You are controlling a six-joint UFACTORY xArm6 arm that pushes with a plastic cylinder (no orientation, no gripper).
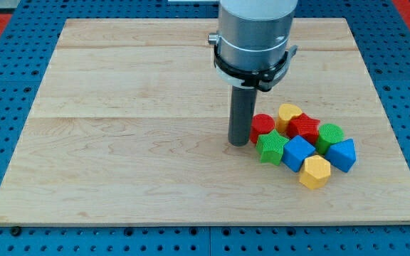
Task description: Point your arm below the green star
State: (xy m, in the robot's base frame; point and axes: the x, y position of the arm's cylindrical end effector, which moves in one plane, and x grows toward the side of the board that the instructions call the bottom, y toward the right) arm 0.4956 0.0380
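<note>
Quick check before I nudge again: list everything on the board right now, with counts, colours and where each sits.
Green star: 1, green, cluster's left edge, right beside my tip.
Green block: 1, green, cluster's right side, shape unclear.
Red cylinder: 1, red, above the green star.
Red block: 1, red, cluster's middle.
Yellow block: 1, yellow, cluster's top.
Yellow hexagonal block: 1, yellow, cluster's bottom.
Blue blocks: 2, blue, one central-low, one at the right.
Wooden board: 1, light wood, on blue pegboard.
My tip: 1, dark rod end, left of the green star, not below it.

Pale matt wooden board; matt plastic-looking green star; brushed metal arm.
</note>
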